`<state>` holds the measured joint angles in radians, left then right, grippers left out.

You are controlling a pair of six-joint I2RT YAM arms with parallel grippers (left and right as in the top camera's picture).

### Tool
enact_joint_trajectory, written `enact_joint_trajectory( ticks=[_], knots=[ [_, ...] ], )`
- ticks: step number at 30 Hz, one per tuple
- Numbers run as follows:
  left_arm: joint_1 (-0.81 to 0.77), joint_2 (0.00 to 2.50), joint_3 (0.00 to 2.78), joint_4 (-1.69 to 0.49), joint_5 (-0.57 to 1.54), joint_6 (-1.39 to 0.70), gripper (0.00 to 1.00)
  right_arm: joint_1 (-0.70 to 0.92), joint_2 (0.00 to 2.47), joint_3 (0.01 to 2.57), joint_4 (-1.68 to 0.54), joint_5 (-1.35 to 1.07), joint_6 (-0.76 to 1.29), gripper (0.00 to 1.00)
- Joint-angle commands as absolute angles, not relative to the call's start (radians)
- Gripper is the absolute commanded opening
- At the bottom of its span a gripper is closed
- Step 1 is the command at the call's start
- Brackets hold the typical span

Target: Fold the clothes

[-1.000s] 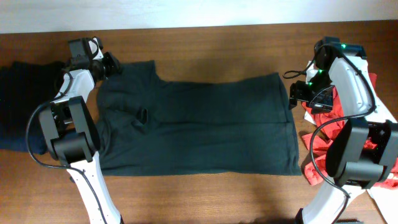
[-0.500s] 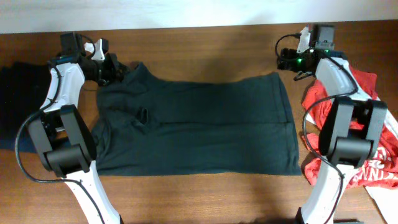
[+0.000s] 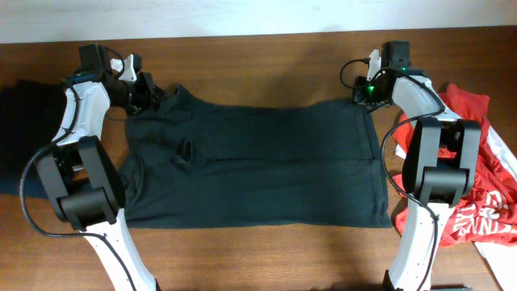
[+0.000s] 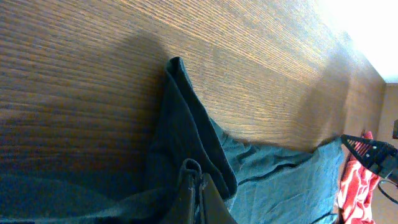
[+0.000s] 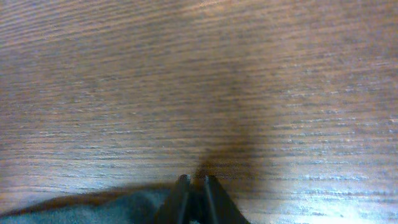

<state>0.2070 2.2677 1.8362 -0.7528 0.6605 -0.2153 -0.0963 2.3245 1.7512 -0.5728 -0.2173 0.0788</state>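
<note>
A dark green T-shirt [image 3: 258,162] lies spread flat on the wooden table [image 3: 266,56], its neck end to the left. My left gripper [image 3: 149,90] sits at the shirt's far left corner. In the left wrist view this gripper [image 4: 194,177] is shut on a bunched fold of the green cloth [image 4: 267,168]. My right gripper [image 3: 361,95] is at the shirt's far right corner. In the right wrist view its fingers [image 5: 194,180] are nearly together, with the shirt's edge [image 5: 118,208] running up to them from the left and bare wood beyond the tips.
A red garment [image 3: 477,162] lies heaped at the right edge, beside the right arm's base. Dark navy clothing [image 3: 24,129] lies at the left edge. A white cloth [image 3: 497,255] shows at the lower right corner.
The right gripper swung left from beside the red garment to the shirt's far right corner and nearly closed. The left gripper closed on the shirt's far left corner.
</note>
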Motion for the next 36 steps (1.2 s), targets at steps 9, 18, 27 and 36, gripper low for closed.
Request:
enact_joint_trajectory(
  ticks=[9, 18, 27, 36],
  knots=[
    [0.212, 1.878, 1.837, -1.116, 0.341, 0.020, 0.01, -0.133, 2.284, 2.173, -1.333, -0.110, 0.083, 0.04],
    [0.221, 1.867, 1.834, -1.653, 0.122, 0.024, 0.00, -0.178, 2.284, 2.127, -1.699, -0.029, 0.073, 0.04],
    [0.221, 1.867, 1.792, -1.688, 0.110, 0.024, 0.00, -0.183, 2.159, 1.832, -1.699, -0.056, 0.057, 0.04],
    [0.221, 1.867, 1.470, -1.681, 0.103, -0.015, 0.01, -0.183, 2.159, 1.625, -1.684, -0.044, 0.060, 0.05]
  ],
)
